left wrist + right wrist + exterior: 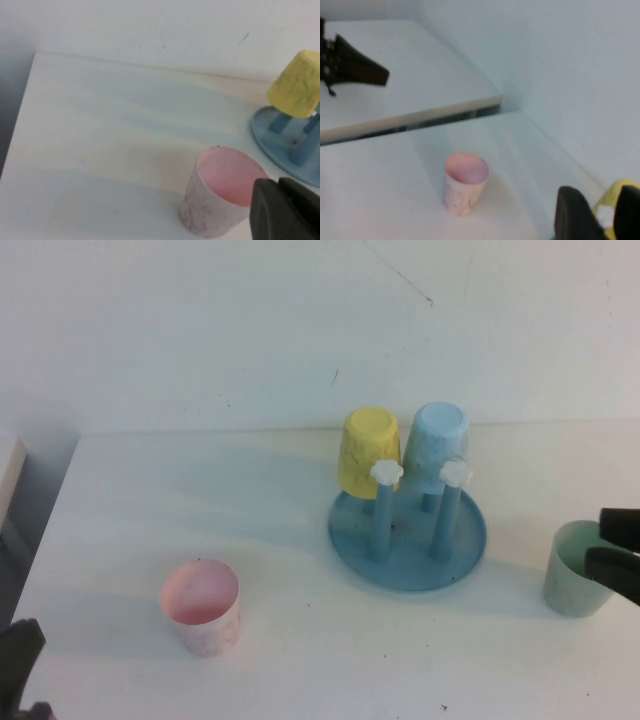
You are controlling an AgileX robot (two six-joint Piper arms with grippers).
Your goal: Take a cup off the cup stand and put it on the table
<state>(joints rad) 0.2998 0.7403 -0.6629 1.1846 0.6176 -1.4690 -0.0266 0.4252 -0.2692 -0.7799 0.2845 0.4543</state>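
Both claws low: right claw (612, 545) at cup (576, 570), left claw (20, 665) parked.

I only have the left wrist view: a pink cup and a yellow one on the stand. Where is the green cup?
Observer: The green cup stands upright on the table. It is off the cup stand, to the robot's right of it.
Operator: And the right gripper?
Observer: The right gripper is at that cup's rim, at the right edge of the high view.
Operator: How far is my left gripper from the pink cup?
Observer: The left gripper sits at the table's near left corner. It is apart from the pink cup, with bare tabletop between them.
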